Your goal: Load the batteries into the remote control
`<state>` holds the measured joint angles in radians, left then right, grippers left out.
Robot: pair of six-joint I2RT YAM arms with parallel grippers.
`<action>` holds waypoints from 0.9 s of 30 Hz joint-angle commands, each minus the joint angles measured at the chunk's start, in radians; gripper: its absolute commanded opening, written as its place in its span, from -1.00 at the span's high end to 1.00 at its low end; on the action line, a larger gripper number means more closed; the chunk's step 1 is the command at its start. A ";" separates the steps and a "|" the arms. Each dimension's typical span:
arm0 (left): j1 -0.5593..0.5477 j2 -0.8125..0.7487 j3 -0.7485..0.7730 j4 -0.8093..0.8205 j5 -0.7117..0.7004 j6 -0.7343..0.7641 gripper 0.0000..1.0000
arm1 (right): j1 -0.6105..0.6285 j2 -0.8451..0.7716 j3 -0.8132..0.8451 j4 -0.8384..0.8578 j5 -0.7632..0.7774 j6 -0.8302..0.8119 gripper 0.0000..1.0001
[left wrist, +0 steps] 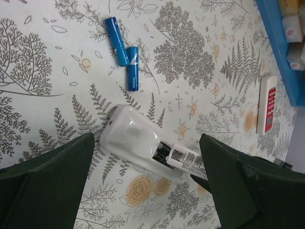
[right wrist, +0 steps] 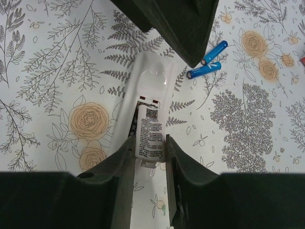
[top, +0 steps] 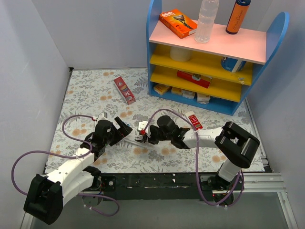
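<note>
Currently at the loading step. Right fingers sit narrow, clamped on the separate labelled battery door; the remote control lies face down on the table with its bay open; whether the dark bay holds a cell I cannot tell. Left fingers hang wide above it, holding nothing. Farther out, two blue batteries lie touching. Judged next: left fingers descend on one battery and close.

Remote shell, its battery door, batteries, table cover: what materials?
Remote: glossy white moulded plastic, judging by soft highlights on its rounded back.
Battery door in the right hand: same plastic, paper-like printed sticker.
Batteries: likely metal cells under shiny blue printed wrap.
Table cover: matte floral-printed sheet, fabric or vinyl, cannot tell which.
</note>
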<state>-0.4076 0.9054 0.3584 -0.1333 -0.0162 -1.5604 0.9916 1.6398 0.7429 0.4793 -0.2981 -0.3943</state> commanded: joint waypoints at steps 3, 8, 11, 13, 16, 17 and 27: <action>0.006 -0.028 -0.048 0.058 -0.011 -0.059 -0.86 | 0.036 0.023 0.018 0.076 0.036 -0.029 0.97; 0.006 -0.022 -0.055 0.070 -0.004 -0.059 -0.87 | 0.047 0.051 0.036 0.070 0.060 -0.034 0.97; 0.006 -0.020 -0.055 0.070 -0.005 -0.059 -0.87 | 0.050 0.057 0.047 0.061 0.079 -0.034 0.97; 0.006 -0.020 -0.055 0.070 -0.004 -0.059 -0.88 | 0.051 0.055 0.046 0.064 0.099 -0.032 0.97; 0.006 -0.016 -0.056 0.074 -0.004 -0.059 -0.87 | 0.053 0.049 0.038 0.076 0.109 -0.031 0.97; 0.006 -0.014 -0.058 0.075 -0.002 -0.058 -0.88 | 0.053 0.045 0.036 0.079 0.111 -0.029 0.97; 0.006 0.016 -0.061 0.096 0.015 -0.055 -0.89 | 0.056 0.040 0.038 0.088 0.102 -0.025 0.97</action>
<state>-0.4076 0.9150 0.3069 -0.0605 -0.0082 -1.6161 1.0389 1.6951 0.7525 0.5209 -0.1925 -0.4187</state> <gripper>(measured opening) 0.940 0.346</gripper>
